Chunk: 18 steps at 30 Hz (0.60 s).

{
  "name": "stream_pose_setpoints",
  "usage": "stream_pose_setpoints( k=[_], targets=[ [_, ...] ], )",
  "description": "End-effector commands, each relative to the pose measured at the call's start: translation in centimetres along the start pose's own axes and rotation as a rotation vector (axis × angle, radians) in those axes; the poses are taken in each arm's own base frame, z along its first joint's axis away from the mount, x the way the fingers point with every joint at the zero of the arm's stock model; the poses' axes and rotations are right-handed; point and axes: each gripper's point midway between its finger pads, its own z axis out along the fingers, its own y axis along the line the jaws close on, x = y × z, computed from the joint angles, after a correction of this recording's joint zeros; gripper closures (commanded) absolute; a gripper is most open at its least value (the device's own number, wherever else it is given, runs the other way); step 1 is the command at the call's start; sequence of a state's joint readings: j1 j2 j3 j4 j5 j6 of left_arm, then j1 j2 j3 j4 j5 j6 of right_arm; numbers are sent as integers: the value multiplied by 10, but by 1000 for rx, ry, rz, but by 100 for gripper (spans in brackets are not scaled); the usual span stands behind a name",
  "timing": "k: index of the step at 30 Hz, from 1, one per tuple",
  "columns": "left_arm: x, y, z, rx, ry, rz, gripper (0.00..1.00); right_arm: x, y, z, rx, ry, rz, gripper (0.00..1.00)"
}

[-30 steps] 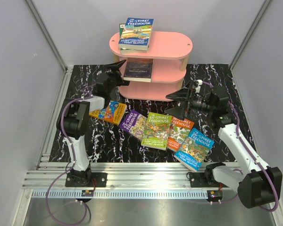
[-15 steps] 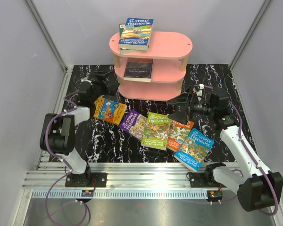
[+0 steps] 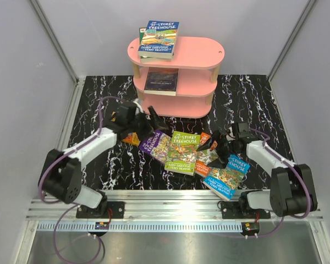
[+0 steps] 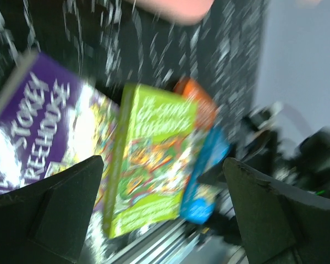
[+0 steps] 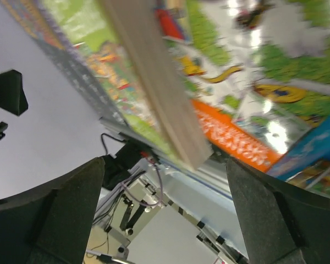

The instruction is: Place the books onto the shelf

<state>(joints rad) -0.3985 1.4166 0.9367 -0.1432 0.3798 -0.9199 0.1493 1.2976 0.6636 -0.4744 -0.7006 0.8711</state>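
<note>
The left gripper [image 3: 146, 116] has its fingers spread wide with nothing between them. It hangs low in front of the shelf's [image 3: 201, 52] left end, over the left part of a row of books. Its wrist view is blurred, but the dark fingers [image 4: 49, 209] stand well apart above the purple book [image 4: 38, 132] and the green book [image 4: 148, 159].

The right gripper [image 3: 220, 144] is also wide apart and empty, low in front of the shelf's right end and close over the orange book [image 3: 208, 155]. In its wrist view a pale page edge runs slantwise between the fingers [image 5: 49, 214], too smeared to tell whose it is.

Five books lie flat in front of the shelf in a loose, overlapping row. From the shelf's left end to its right these are a yellow-orange book [image 3: 133, 137] partly under the left gripper, then the purple, green and orange ones. The light-blue book [image 3: 226, 175] lies farthest from the shelf.

Three more books are on the shelf itself. A blue book [image 3: 158, 38] lies flat on top of a green one on the left end of the top board, jutting past its far edge. A dark book [image 3: 161, 81] lies on the left half of the middle board.

The shelf stands at the back of the tabletop [image 3: 247, 99], which is black with white marble-like veins. Plain pale grey walls [image 3: 22, 82] close in the left, right and back. A slotted aluminium rail [image 3: 165, 206] carrying both arm bases runs along the side opposite the shelf.
</note>
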Motion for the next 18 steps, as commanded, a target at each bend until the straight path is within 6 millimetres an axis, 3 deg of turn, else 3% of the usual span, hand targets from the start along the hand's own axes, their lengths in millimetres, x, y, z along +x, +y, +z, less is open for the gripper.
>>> stream_pose_setpoints(
  k=[1,2,5,8,10,14,18],
  targets=[
    [52,39,25,-168,161,144,1,-5,-44,15,127,-34,-57,0],
    [61,46,31,-189,189,147,1,1,-56,23,154,-9,-39,0],
    [97,62,53,-232,283,179,1,1,-64,40,168,10,-51,0],
    [132,73,69,-254,373,173,1,5,-68,60,189,42,-81,0],
    [150,70,75,-235,415,159,1,8,-62,74,182,63,-118,0],
    [165,68,80,-212,456,143,1,15,-64,98,203,132,-117,4],
    [169,61,77,-171,466,117,1,18,-64,98,188,139,-127,12]
  ],
)
